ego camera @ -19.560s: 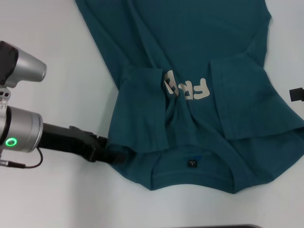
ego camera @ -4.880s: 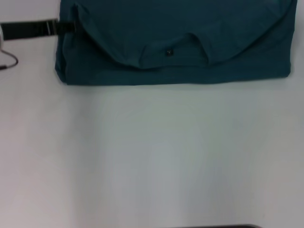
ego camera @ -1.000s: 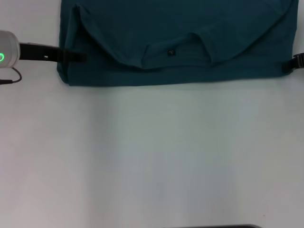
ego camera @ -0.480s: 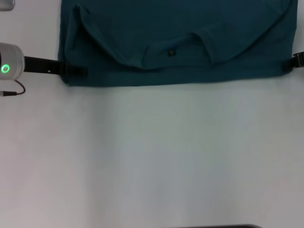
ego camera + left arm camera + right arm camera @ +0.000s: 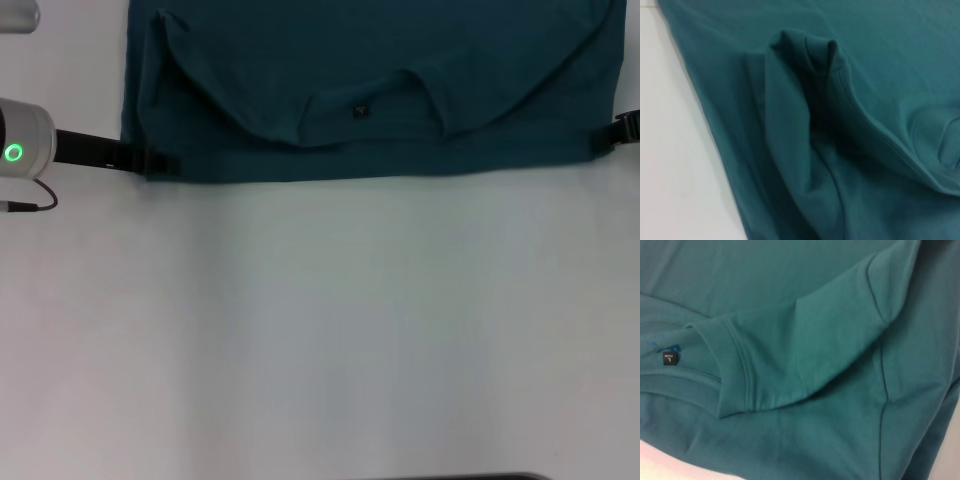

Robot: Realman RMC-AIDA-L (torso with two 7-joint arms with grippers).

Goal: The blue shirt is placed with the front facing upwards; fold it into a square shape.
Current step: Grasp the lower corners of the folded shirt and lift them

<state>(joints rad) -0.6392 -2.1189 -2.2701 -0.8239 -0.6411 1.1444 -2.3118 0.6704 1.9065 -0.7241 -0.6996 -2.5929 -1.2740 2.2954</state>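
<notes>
The blue shirt (image 5: 380, 70) lies across the top of the head view as a wide, flat band on the white desk (image 5: 330, 330), running from near the upper left almost to the right edge, its lower edge straight and the ribbed collar (image 5: 365, 125) with its small black label (image 5: 357, 111) facing up near the middle. It reads as already doubled over lengthwise, so what remains is probably to lift the lower edge by both corners and fold it over to make a square. That would explain where the arms are: the left gripper (image 5: 160, 161) sits at the band's lower-left corner, at the left of the frame, touching the cloth's edge, and the right gripper (image 5: 612, 135) sits at the lower-right corner, at the far right edge of the frame, only partly in view. Each is stationed at one end of the band, where a corner can be taken and lifted without dragging the middle. Whether either gripper is spread, pressed together or pinching cloth, I cannot tell; the fingers are too dark and small against the fabric. The left wrist view shows a raised ridge of bunched fabric close up beside the desk, and the right wrist view shows the collar, label and a folded sleeve lying flat.
</notes>
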